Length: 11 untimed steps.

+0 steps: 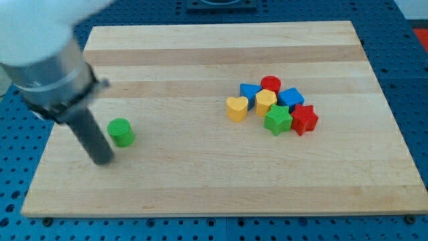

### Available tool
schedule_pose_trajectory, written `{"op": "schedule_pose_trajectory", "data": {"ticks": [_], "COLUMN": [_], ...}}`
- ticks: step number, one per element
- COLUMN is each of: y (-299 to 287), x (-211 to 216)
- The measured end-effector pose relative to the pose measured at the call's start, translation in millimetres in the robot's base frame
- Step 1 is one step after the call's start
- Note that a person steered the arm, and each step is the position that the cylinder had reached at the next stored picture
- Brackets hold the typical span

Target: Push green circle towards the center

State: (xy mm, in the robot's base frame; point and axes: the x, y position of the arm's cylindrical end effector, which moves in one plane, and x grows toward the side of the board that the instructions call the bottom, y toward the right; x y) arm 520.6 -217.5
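Board (200, 174) with green circle (121, 132) far left, well apart from the cluster at right. No jaws: my tip (103, 161) sits just left of it. Probably light, rigid, free-sliding; push its left face.

On the wooden board (200, 181) sit 8 blocks: 2 green, 2 red, 2 blue, 2 yellow. By shape: 2 circles, 2 stars, 1 heart, 1 hexagon.

I have a single view: the camera looks down obliquely at the whole wooden board (221, 181) (my arm looms nearest, blurred).
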Motion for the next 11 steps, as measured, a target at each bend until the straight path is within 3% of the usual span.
{"op": "schedule_pose_trajectory", "data": {"ticks": [1,2,3,4,6,8,9,10,11], "y": [-5.8,66.2,76.9,38.7,148.2,56.4,131.6,160.3,79.9], "x": [-44.5,-20.5,5.9,34.3,36.0,35.3,20.1,5.6,24.7]}}
